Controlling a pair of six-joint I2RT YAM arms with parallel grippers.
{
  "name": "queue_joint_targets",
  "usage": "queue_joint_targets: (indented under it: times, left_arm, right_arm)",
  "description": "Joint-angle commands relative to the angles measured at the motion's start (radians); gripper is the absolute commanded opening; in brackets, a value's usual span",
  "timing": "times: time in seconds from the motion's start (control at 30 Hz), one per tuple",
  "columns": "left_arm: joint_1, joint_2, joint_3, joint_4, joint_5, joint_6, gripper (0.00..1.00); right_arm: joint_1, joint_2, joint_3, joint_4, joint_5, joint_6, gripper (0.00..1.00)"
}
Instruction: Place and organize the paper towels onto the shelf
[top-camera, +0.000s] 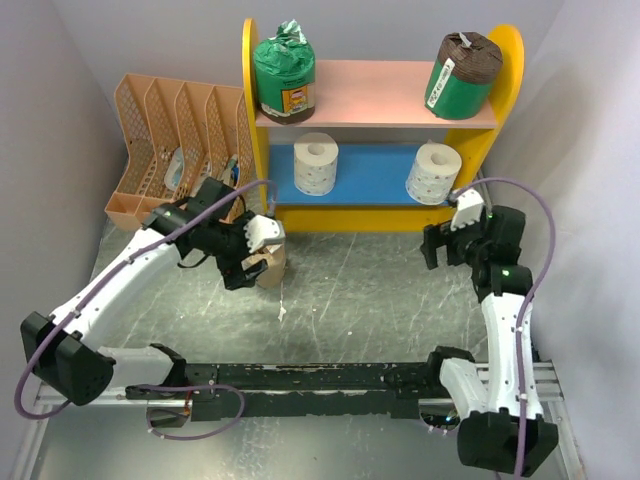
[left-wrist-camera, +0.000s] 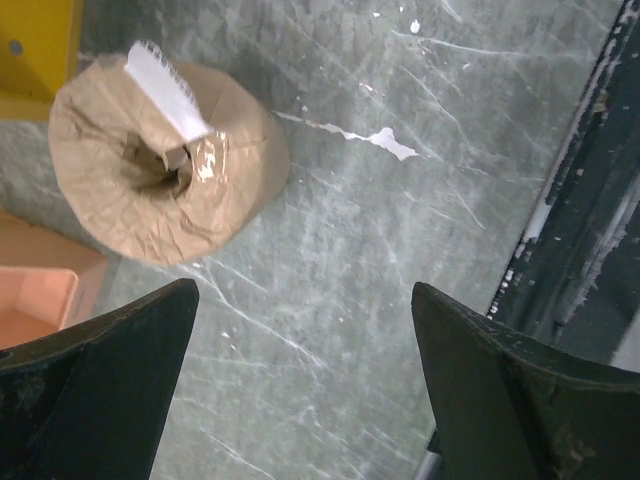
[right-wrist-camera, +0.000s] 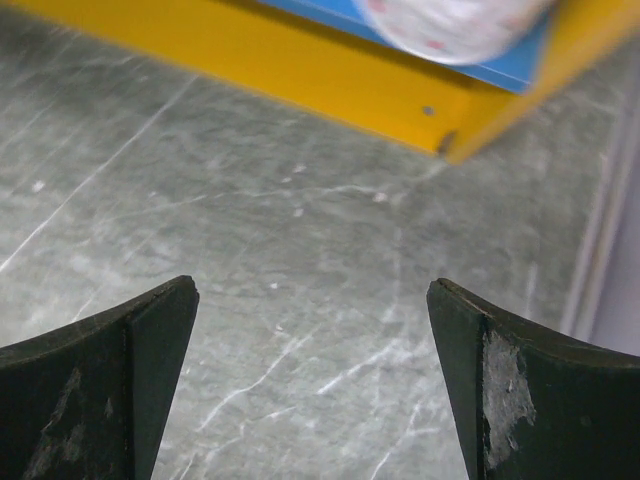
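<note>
The shelf (top-camera: 256, 120) stands at the back with yellow sides. Two green-wrapped rolls (top-camera: 285, 70) (top-camera: 462, 75) stand on its pink upper board. Two white rolls (top-camera: 316, 162) (top-camera: 432, 172) stand on its blue lower board. The tan-brown roll (top-camera: 273, 264) lies on the table by the shelf's left foot; in the left wrist view (left-wrist-camera: 165, 165) its core faces the camera. My left gripper (top-camera: 243, 268) (left-wrist-camera: 305, 290) is open and empty, just beside this roll and not around it. My right gripper (top-camera: 432, 246) (right-wrist-camera: 312, 287) is open and empty over the table in front of the shelf's right end (right-wrist-camera: 300, 70).
A peach slotted file organizer (top-camera: 170, 140) stands left of the shelf, its corner close to the tan roll (left-wrist-camera: 35, 300). A small white mark is on the table. A black rail (top-camera: 330, 378) (left-wrist-camera: 590, 200) runs along the near edge.
</note>
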Motion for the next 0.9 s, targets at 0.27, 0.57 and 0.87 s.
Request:
queue_joint_targets:
  times: [0.27,0.57,0.87]
  left_arm:
    - [-0.084,0.032,-0.242,0.323,-0.114,0.103,0.95]
    - [-0.082,0.087,-0.259,0.469,-0.139,0.084,0.96]
    - [-0.083,0.091,-0.133,0.318,-0.078,0.103,0.96]
  right_arm:
    - [-0.312,-0.152,-0.055,0.072,-0.167,0.105,1.0]
    - [-0.324,-0.137,-0.06,0.069,-0.211,0.091,1.0]
    - [-0.324,-0.124,-0.062,0.066,-0.226,0.085,1.0]
